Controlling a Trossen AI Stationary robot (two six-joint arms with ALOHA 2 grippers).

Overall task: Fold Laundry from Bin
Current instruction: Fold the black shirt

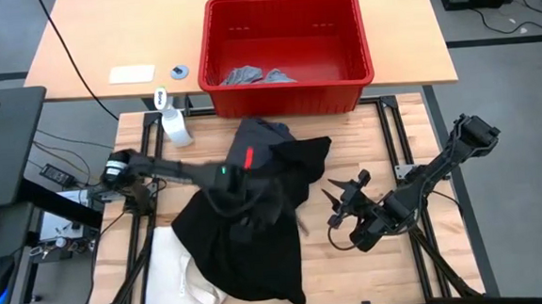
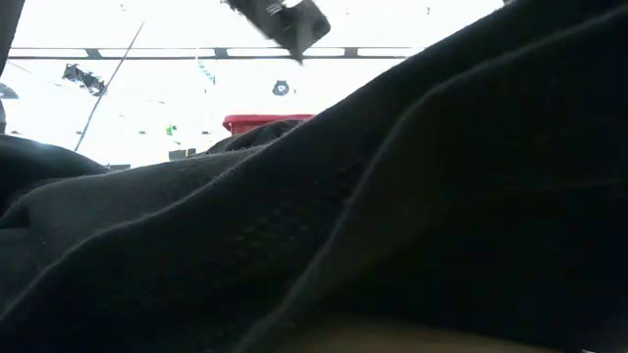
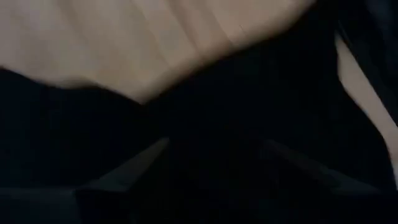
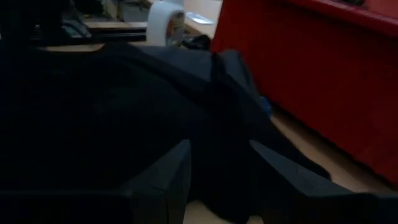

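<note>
A large black piece of laundry (image 1: 258, 252) lies spread and rumpled over the middle of the table, and it fills the low view (image 2: 392, 216). The red bin (image 1: 296, 99) stands on the far table. Light grey pieces (image 1: 248, 76) lie on its floor. My left gripper (image 1: 249, 219) reaches in from the left and stands over the black piece, pointing steeply down, its fingers apart (image 3: 214, 142). My right gripper (image 1: 344, 196) is open beside the garment's right edge with nothing between its fingers (image 4: 219, 149). My left gripper hovers at the middle of the black piece (image 3: 249, 93), coming from above at a slant with dark cloth showing between its spread fingers. Whether the fingertips touch the cloth I cannot tell.
A white spray bottle (image 1: 175, 128) stands by the table's far left corner. A cream tote bag (image 1: 180, 280) lies at the near left, partly under the black piece. Bare wood shows right of the garment, around my right gripper. A monitor and cables sit off the left edge.
</note>
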